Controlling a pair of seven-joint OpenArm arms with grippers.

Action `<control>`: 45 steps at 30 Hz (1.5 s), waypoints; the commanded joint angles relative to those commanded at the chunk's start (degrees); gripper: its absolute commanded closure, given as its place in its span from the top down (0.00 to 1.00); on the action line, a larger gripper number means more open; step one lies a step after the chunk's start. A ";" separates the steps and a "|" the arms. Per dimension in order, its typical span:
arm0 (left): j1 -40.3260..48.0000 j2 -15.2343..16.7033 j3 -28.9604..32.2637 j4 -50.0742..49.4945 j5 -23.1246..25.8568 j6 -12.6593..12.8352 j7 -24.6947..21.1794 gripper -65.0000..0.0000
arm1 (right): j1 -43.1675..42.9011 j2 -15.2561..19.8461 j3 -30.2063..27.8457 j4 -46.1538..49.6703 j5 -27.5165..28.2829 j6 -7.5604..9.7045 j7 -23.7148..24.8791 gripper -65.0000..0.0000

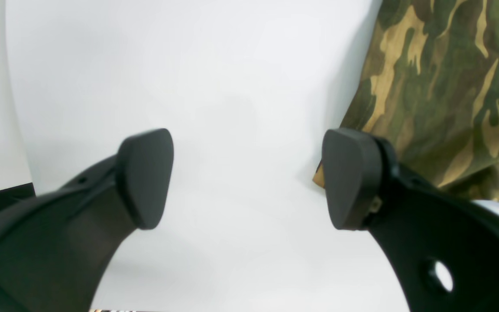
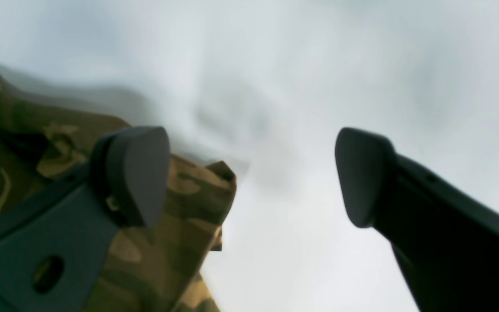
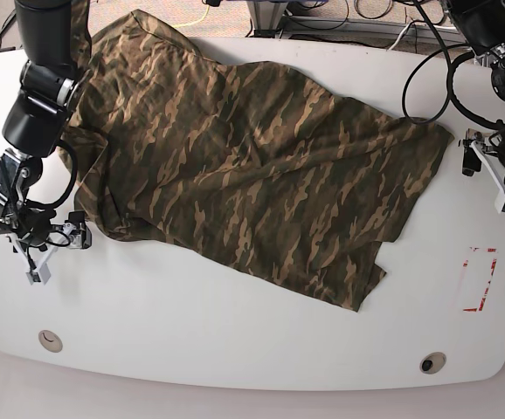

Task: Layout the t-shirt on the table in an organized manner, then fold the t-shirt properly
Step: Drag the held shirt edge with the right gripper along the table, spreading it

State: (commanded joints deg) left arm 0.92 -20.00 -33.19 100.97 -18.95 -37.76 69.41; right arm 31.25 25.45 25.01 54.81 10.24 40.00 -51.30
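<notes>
1. Base view: the t-shirt [image 3: 252, 175] lies spread on the table [image 3: 235, 358], running diagonally from the far corner on that view's left toward the middle right. Its cloth is rumpled, with creases through the body and an uneven lower hem.
2. One corner of the t-shirt reaches toward the view's right edge, near the left gripper [image 3: 497, 175]; a lower corner sits nearer the front edge.
3. A red-outlined tape rectangle [image 3: 480, 279] is marked on the table at the view's right, apart from the cloth. Two grommet holes, one [image 3: 50, 340] at front left and one [image 3: 432, 361] at front right, are bare.
4. Left wrist view: the left gripper [image 1: 249, 177] has its jaws spread wide with mostly white table [image 1: 232, 86] between them. Nothing is held. The t-shirt [image 1: 448, 86] lies just beside the right-hand pad [image 1: 351, 177], its corner passing behind that pad and peeking out at the inner side.
5. Right wrist view: the right gripper [image 2: 249, 177] likewise stands with jaws wide apart and empty. A corner of the t-shirt [image 2: 180, 208] lies under and behind the left-hand pad [image 2: 137, 173]; the gap itself shows mostly bare table [image 2: 319, 65]. This picture is blurred.
6. Base view: the right gripper [image 3: 30, 240] sits low at the view's left, just beside the shirt's edge. Cables [image 3: 445, 70] hang by the left arm.
</notes>
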 joint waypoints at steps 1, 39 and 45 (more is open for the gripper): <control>0.00 0.00 0.00 0.00 0.00 0.00 0.00 0.78 | -0.35 0.00 0.00 0.00 0.97 0.00 0.00 0.88; -0.09 -0.09 0.00 0.00 0.00 0.00 0.00 0.78 | -8.00 -1.49 -0.53 6.77 11.87 0.00 -3.25 0.00; 0.09 -0.09 0.00 0.00 0.00 0.00 0.00 0.78 | -6.59 -2.11 -0.53 14.15 11.60 0.00 -7.91 0.01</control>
State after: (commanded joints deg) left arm 1.01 -20.09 -33.19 100.97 -18.95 -37.76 69.41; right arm 24.66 23.34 24.48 68.97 21.85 40.00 -59.21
